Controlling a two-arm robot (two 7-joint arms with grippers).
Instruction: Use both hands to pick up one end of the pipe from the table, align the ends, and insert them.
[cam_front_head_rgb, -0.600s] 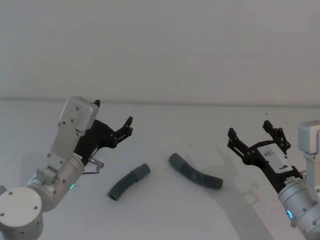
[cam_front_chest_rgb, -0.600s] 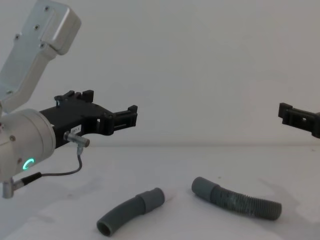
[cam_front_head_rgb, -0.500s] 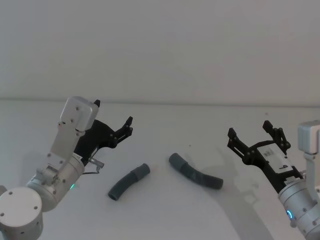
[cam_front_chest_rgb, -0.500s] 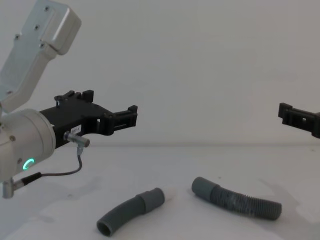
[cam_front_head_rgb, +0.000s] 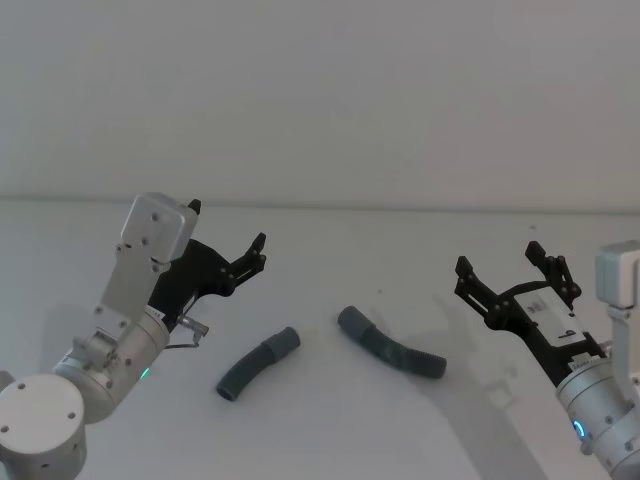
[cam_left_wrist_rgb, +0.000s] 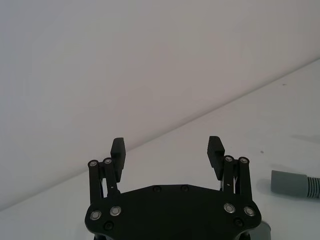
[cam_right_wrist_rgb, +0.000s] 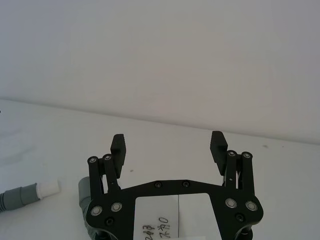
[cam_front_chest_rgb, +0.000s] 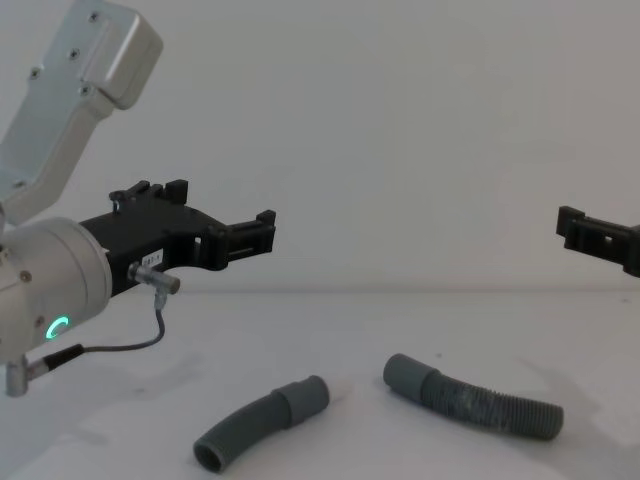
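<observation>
We judge the task to be at its very beginning: nothing is grasped yet. The two pieces of the pipe lie on the white desk (cam_front_head_rgb: 330, 430), between the two arms. The short curved piece (cam_front_head_rgb: 257, 362) lies to the left and a little nearer to us, and the longer ribbed piece (cam_front_head_rgb: 392, 345) lies to the right. Their wide ends point toward each other: the cuff of the short piece (cam_front_head_rgb: 283, 342) and the cuff of the ribbed piece (cam_front_head_rgb: 350, 320) are near, but there is a clear gap between them and they are not in one line.

The left gripper (cam_front_head_rgb: 227, 223) hovers above the desk, to the left of the short piece and farther back, with its fingers spread wide and nothing between them. The right gripper (cam_front_head_rgb: 499, 258) hangs to the right of the ribbed piece, also above the desk, and its fingers are equally wide apart and empty. Neither one touches a piece.

So all the steps remain, in our opinion: each gripper must come down to the piece on its own side and close on it near the cuff, then lift it. After that the two cuffs must be brought into one line, and one pushed into the other.
</observation>
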